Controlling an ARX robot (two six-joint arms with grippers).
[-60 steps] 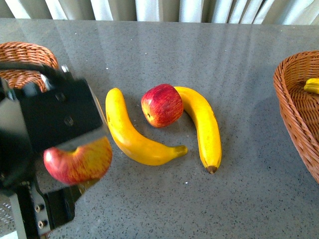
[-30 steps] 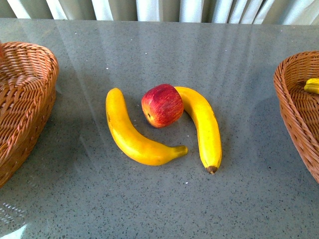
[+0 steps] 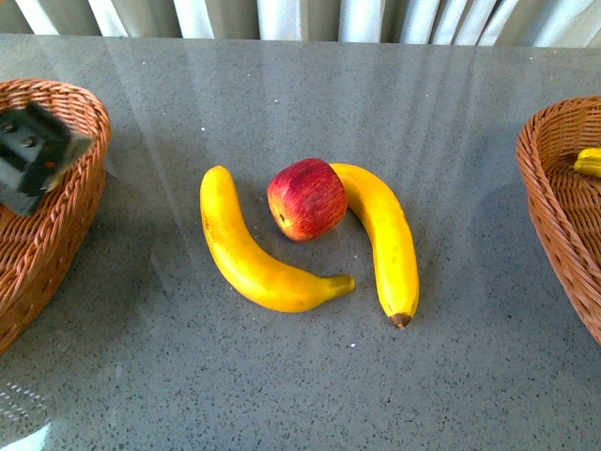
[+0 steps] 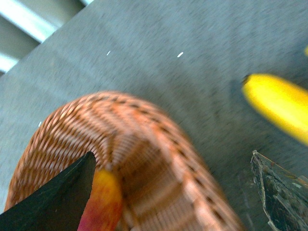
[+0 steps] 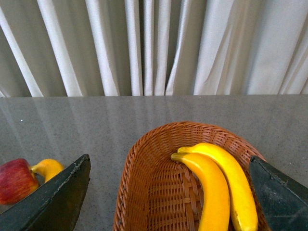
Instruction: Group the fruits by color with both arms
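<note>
We see fingers (image 4: 57,199) of left gripper (image 4: 172,156) spread wide, clasping nothing; beneath, blurred first apple (image 4: 102,202) inside left basket (image 4: 144,144); right gripper (image 5: 169,158) equally wide, empty, hanging over right basket (image 5: 139,192) holding pair of bananas (image 5: 211,192); front view: on grey table (image 3: 310,376), second apple (image 3: 307,198) rests against right banana (image 3: 385,240), slightly apart from left banana (image 3: 254,249); both curve round it.

Grey speckled worktop (image 3: 310,395), glossy, runs edge to edge in the front view, with pale vertical streaks of reflected light across its far half. Along the far edge hang off-white curtains (image 5: 144,48) in long upright folds, bright on the pleats and grey between them. Light soft and even; shadows faint.
</note>
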